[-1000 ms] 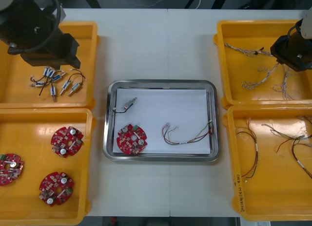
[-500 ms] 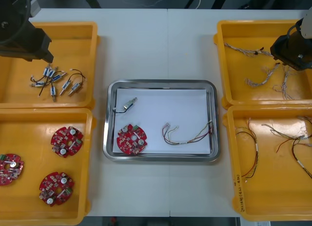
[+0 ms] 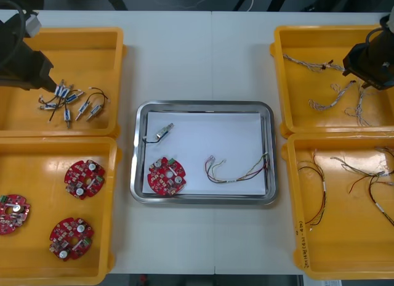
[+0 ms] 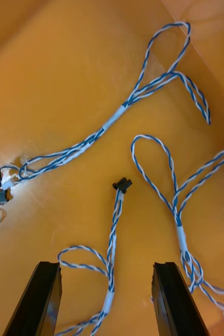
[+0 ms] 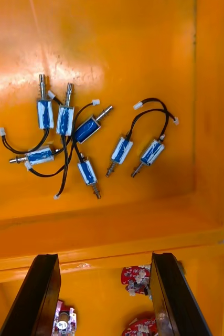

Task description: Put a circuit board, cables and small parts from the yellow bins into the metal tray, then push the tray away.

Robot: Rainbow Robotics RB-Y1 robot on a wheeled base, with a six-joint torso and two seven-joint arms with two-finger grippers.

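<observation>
Left pincer (image 5: 104, 256) withdrawn toward light table (image 3: 184, 52) edge, apart over small metal parts (image 5: 85, 129); right pincer (image 4: 106, 264) apart over cables (image 4: 114, 118).

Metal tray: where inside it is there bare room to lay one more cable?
In the shiny metal tray, the white far-right area is bare, bordered by the small metal part, the right rim and the red and yellow cable. The near-left corner is crowded by the round red circuit board.

Yellow bins (image 3: 74, 32); red circuit boards (image 3: 166, 175); blue-white twisted cables (image 4: 112, 123); tray (image 3: 209, 138) white inside
</observation>
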